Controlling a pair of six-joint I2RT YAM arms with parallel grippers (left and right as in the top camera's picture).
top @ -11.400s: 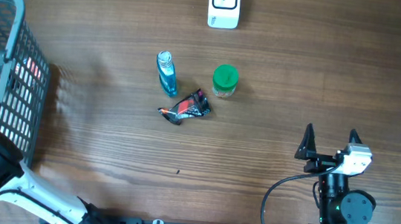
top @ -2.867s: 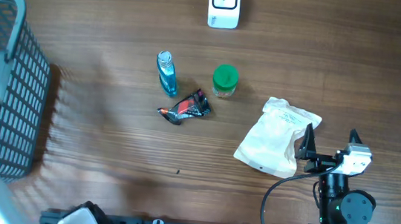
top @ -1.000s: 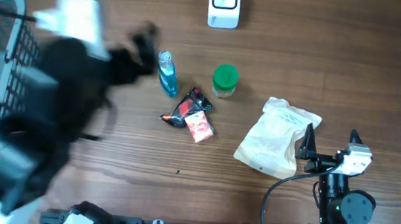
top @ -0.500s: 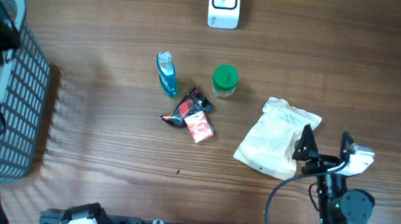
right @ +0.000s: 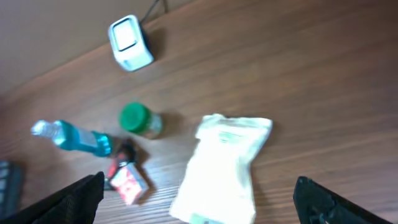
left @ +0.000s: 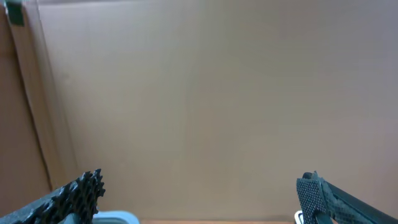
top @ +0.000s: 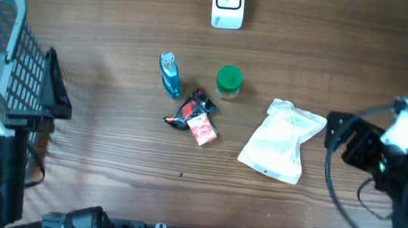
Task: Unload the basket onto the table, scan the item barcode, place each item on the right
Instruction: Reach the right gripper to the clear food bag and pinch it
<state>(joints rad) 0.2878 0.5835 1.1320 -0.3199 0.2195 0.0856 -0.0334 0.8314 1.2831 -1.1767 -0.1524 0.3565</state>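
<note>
White crinkled pouch (top: 281,141) lies flat on the wooden table (top: 107,165), right of centre, printed side up, tilted with its top edge toward the far right; nothing touching it; in the right wrist view the same pouch sits low in the middle of the frame, between the two finger tips but well below them, not held; right gripper (right: 199,182) spread wide, empty, hanging above the table just right of the pouch; arm looks blurred from overhead; white scanner (top: 228,3) stands at the far edge of the table, well apart from the pouch, screen face up; green-lidded jar (top: 229,81) upright, up and to the left of the pouch, near but not touching; small red packet (top: 204,131) left of the pouch, touching a dark crumpled wrapper (top: 189,111); blue bottle (top: 169,75) upright, left of the jar, cap up; grey mesh basket (top: 12,56) at the left edge of the table; left gripper (left: 200,182) also spread wide and empty, up near the basket; its own camera sees only a plain tan wall between the finger tips; barcode on the pouch too small to make out.
</note>
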